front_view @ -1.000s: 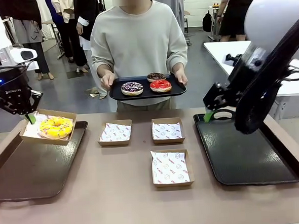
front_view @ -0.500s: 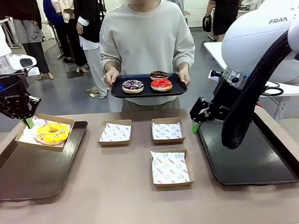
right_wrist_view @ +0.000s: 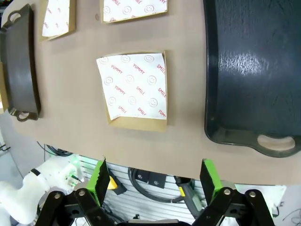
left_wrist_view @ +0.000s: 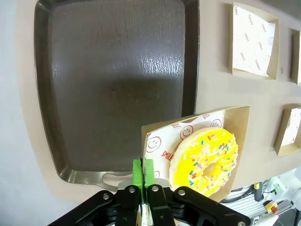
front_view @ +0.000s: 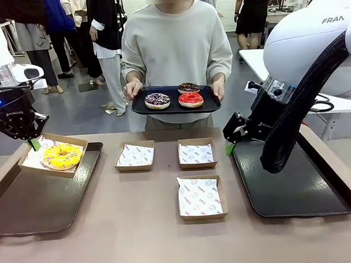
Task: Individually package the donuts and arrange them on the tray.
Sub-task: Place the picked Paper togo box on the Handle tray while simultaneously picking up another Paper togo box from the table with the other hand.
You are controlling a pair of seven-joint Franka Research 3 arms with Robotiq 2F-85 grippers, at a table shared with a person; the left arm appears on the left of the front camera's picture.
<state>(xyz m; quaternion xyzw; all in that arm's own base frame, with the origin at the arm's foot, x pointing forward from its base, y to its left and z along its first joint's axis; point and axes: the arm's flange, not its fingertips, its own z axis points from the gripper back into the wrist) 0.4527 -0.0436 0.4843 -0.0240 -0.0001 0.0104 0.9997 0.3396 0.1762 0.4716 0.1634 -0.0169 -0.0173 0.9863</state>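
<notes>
Left tool [front_view: 33, 142]: clamped on rim of box [front_view: 76, 141] holding yellow donut [front_view: 62, 155], now lower, at left tray [front_view: 43, 205] 12 o'clock edge; first package nearly placed.
Right tool [right_wrist_view: 155, 178]: wide, empty, swung inward.
Three donuts [front_view: 191, 99]: unpackaged, table's 12 o'clock, on person's tray [front_view: 139, 110].

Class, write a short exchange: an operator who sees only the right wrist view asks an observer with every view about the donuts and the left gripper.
Operator: What is the left gripper doing?
Observer: It is shut on the corner of a cardboard box holding the yellow donut.
Operator: Where are the other donuts?
Observer: The purple donut, the red donut and the chocolate donut sit on a black tray in the person's hands.
</notes>
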